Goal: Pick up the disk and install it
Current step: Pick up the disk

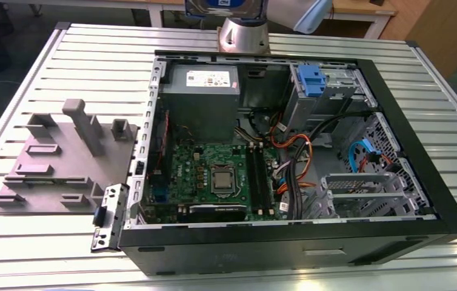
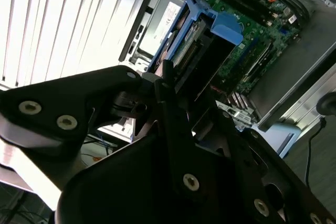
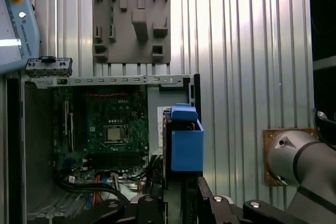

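Second wrist view: your gripper (image 2: 176, 85) is clamped on the disk (image 2: 197, 45), held in air by the PC case's (image 1: 293, 242) PSU end. Risk: if it tilts, the blue rails could snag cables (image 1: 293, 142) or the drive cage (image 1: 346, 82) edge, and the grip slips. Room's tight inside, wider over the counter (image 1: 91, 66).

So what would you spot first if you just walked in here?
First, the big open computer case on the slatted metal table, with its green motherboard showing inside. Next, the disk in bright blue rails, gripped by the black end effector up over the case. A grey fixture plate lies beside the case, on the exterior view's left.
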